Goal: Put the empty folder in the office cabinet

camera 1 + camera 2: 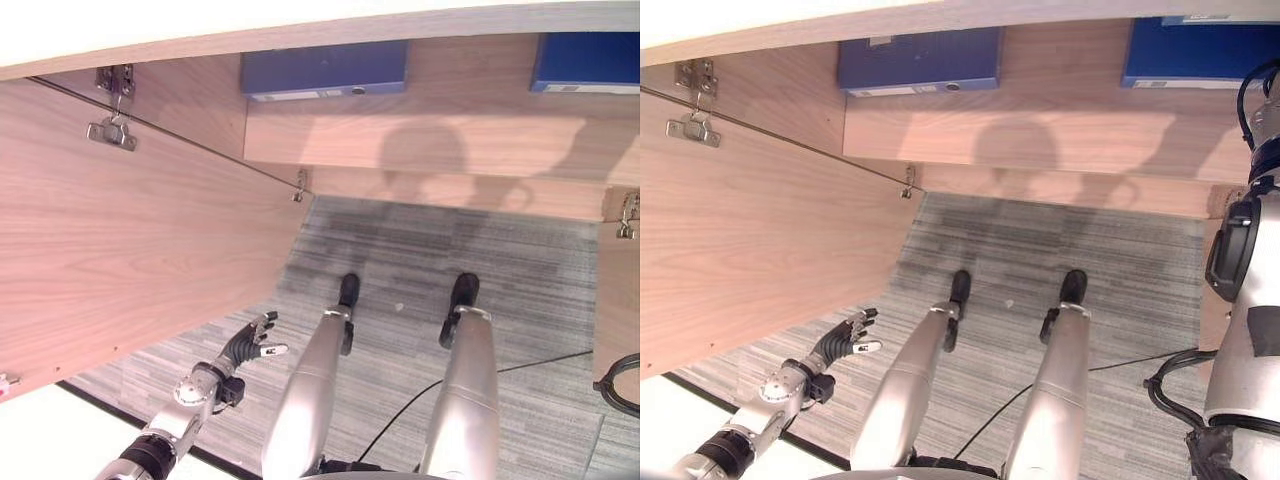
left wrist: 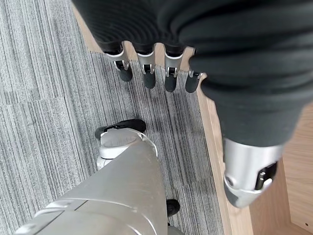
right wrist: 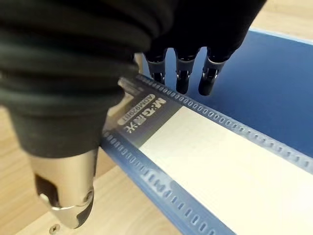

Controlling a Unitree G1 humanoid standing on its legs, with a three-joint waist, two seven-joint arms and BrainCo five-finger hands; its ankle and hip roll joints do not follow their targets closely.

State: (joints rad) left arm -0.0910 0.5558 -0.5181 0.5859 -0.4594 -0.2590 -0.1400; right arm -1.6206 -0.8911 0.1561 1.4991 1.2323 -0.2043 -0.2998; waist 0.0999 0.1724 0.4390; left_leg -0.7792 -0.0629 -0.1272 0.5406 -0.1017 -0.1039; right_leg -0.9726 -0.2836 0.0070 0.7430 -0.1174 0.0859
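Open office cabinet seen from above, three blue folders lying on its shelf.

The wooden cabinet door (image 1: 130, 230) swings out across the left of the head views, its metal hinge (image 1: 110, 130) at upper left; grey carpet (image 1: 430, 260) fills the centre. One blue folder (image 1: 325, 70) lies top centre on the shelf (image 1: 450, 140), and a second blue folder (image 3: 254, 112) at top right sits directly under the right hand (image 3: 181, 63), whose fingers hang loosely straight just above its cover, gripping nothing. The left hand (image 1: 250, 345), lower left beside the door's edge, is relaxed and empty.
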